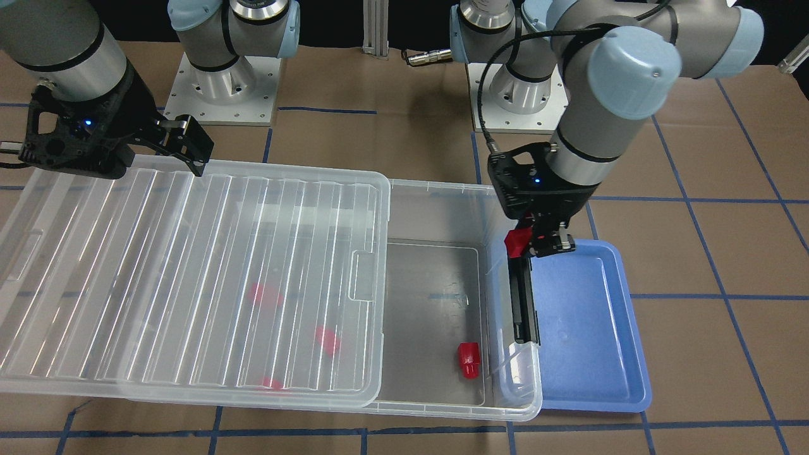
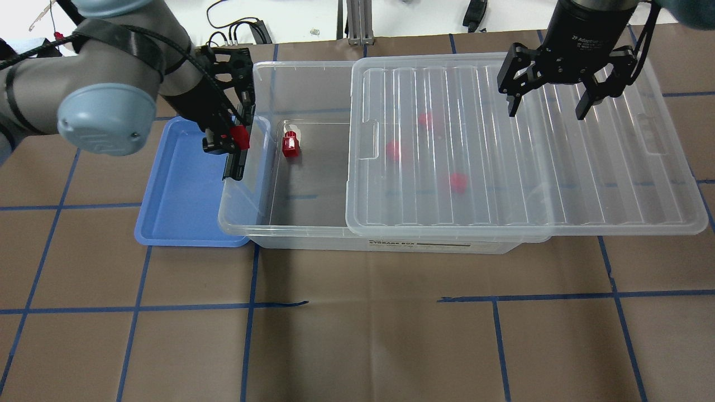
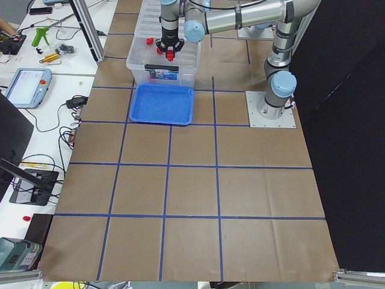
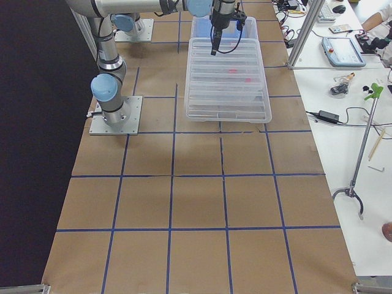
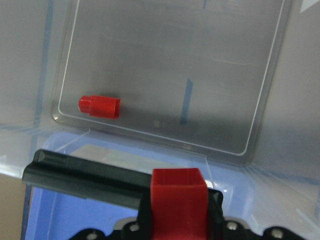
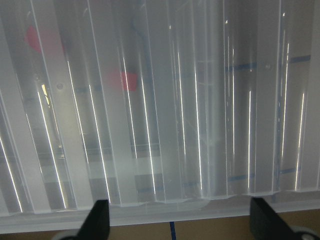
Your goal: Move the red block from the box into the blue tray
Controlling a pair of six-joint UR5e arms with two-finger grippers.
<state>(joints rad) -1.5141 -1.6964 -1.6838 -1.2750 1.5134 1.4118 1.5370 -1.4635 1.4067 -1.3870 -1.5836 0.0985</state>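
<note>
On the brown counter (image 2: 357, 335), the blue tray (image 2: 179, 195) is set at the left, just beside the clear box (image 2: 313, 243); above the box's left end, the red block (image 2: 241, 137) is pinched in the left gripper (image 2: 230, 142). The block is judged light, rigid and slick, best gripped across its flat boxy body rather than the stub. Farther right, the right gripper (image 2: 547, 111) is held spread above the offset lid (image 2: 530, 178).

Overhead and front-facing cameras give you the box (image 2: 301, 239) steeply from opposite sides. End cameras sit far back, looking along the worktop (image 3: 192, 198). Wrist cameras are close: left over the box's end wall, right over its ribbed lid (image 6: 165, 100).
</note>
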